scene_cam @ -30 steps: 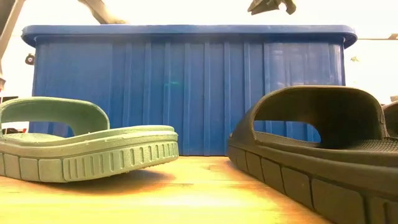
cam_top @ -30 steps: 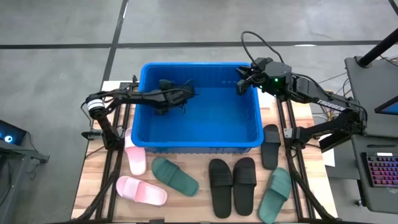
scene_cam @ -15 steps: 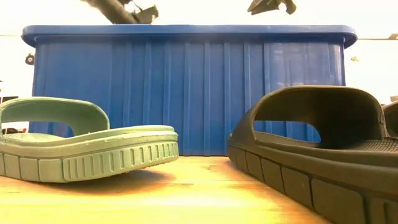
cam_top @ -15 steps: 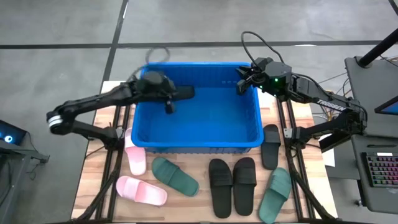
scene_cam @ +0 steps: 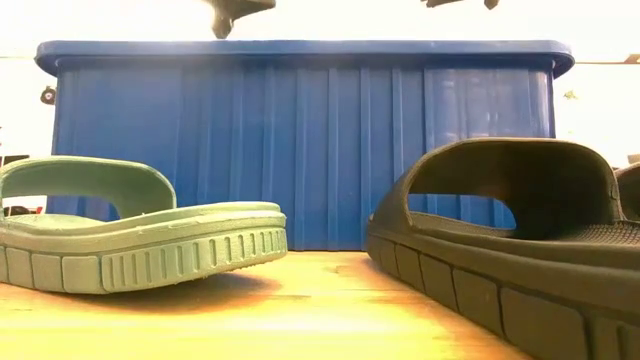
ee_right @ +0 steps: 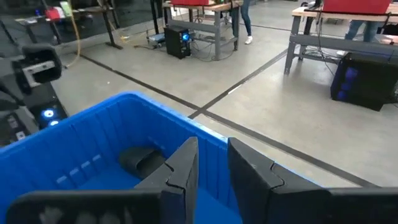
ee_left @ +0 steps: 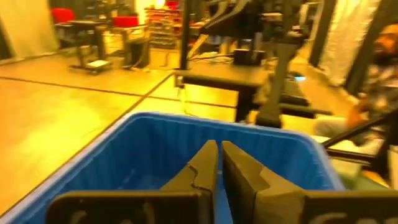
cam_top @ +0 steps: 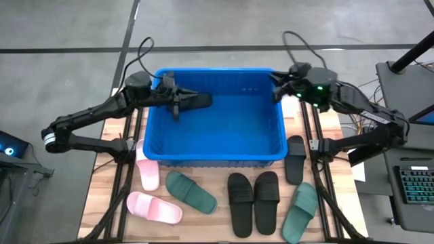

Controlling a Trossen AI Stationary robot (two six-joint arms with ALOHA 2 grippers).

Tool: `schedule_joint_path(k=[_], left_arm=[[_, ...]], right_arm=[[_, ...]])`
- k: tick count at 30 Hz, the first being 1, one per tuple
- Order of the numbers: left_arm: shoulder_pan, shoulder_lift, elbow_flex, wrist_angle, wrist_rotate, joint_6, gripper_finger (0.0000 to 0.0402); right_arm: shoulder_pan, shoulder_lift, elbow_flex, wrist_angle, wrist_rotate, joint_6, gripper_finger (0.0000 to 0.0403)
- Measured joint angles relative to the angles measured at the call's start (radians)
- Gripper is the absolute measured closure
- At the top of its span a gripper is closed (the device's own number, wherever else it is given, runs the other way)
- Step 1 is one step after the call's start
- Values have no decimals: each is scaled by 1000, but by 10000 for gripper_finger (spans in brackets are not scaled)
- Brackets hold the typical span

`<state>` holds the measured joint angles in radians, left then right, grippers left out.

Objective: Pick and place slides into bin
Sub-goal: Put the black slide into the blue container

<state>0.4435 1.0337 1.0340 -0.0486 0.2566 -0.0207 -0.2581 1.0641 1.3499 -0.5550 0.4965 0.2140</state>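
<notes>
The blue bin (cam_top: 217, 154) stands at the table's middle. One black slide (cam_top: 201, 102) lies flat on the bin's floor at its far left corner and also shows in the right wrist view (ee_right: 140, 158). My left gripper (cam_top: 182, 99) hovers shut above the bin's far left part, pointing level, with nothing in it (ee_left: 219, 148). My right gripper (cam_top: 275, 86) hangs over the far right corner, open a little and empty (ee_right: 212, 149). On the table in front of the bin lie two pink slides (cam_top: 154, 207), a green one (cam_top: 191, 192) and two black ones (cam_top: 253, 202).
A second green slide (cam_top: 300, 211) and a single black slide (cam_top: 295, 158) lie on their soles at the bin's right. In the low view a green slide (scene_cam: 130, 235) and a black one (scene_cam: 510, 240) stand in front of the bin's wall (scene_cam: 300, 140). A person shows beyond the table in the left wrist view.
My left gripper has risen out of the bin, rolled and tipped up to level; the black slide stays on the bin's floor. My right gripper has shifted a little toward the table's right edge.
</notes>
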Motion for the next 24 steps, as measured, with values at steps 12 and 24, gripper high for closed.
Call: schedule_joint_path(k=[12,24], left_arm=[[2,-3,1,78,57,-106,215],[2,-27,2,77,58,-210,193]], right_arm=[[164,-180,40,-356,-3,93,252],[235,-174,200,-778,-289,231,233]])
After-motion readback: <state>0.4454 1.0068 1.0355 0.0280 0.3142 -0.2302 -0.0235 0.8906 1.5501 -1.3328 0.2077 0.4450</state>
